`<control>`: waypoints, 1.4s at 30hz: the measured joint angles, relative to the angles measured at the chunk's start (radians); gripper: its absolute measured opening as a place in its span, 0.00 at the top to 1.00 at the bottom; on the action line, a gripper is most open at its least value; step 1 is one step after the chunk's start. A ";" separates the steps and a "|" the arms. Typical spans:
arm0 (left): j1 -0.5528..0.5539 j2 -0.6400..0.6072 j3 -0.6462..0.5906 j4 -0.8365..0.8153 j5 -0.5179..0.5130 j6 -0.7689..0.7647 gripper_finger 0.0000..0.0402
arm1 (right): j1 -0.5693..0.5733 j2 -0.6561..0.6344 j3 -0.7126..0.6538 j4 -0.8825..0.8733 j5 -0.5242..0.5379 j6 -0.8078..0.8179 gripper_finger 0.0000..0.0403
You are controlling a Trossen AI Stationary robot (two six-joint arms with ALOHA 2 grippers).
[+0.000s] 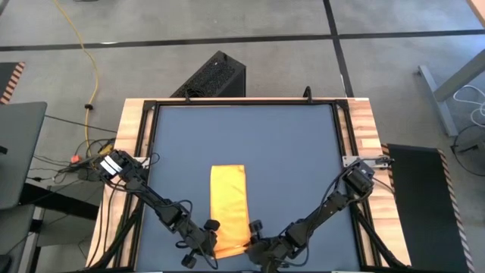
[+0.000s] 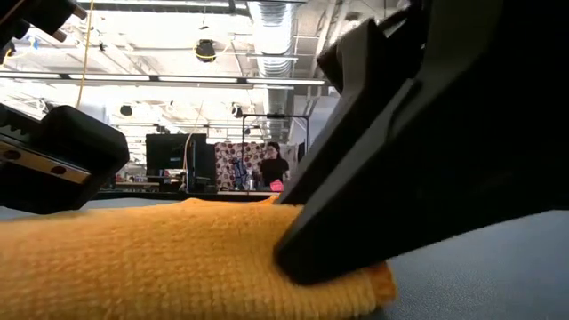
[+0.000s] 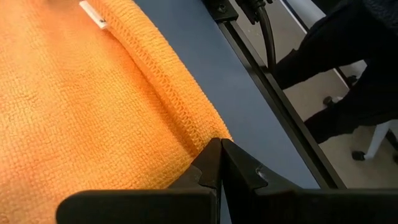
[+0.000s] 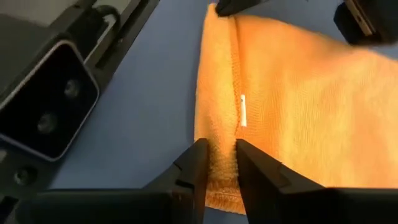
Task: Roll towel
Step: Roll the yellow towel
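blue mat (image 1: 288, 152), folded towel (image 1: 229, 205)

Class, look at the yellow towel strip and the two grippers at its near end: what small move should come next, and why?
Probably both grippers should lift the near edge slightly and turn it over toward the far end. The towel lies as a flat narrow strip, not yet rolled; the left gripper is shut at one near corner and the right gripper is closing on the other.

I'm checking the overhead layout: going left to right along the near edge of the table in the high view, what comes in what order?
Left claw → the near end of the towel, a narrow yellow-orange strip → right claw. Both claws sit at that end's corners, the left shut on the cloth, the right still closing on it.
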 joint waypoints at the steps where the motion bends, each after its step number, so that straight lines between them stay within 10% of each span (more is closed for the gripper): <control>1: 0.001 0.000 0.000 0.000 0.001 0.000 1.00 | 0.000 0.000 0.000 -0.004 0.000 0.025 0.75; 9: 0.014 0.000 0.000 0.007 0.026 0.028 1.00 | 0.018 0.000 0.000 -0.029 -0.018 0.267 0.95; 24: 0.058 -0.126 -0.002 -0.109 0.107 0.134 1.00 | -0.041 -0.006 -0.049 0.106 -0.278 0.480 0.95; 42: -0.010 -0.293 -0.001 -0.144 -0.128 0.160 1.00 | -0.100 -0.010 -0.279 0.689 -0.430 0.965 0.95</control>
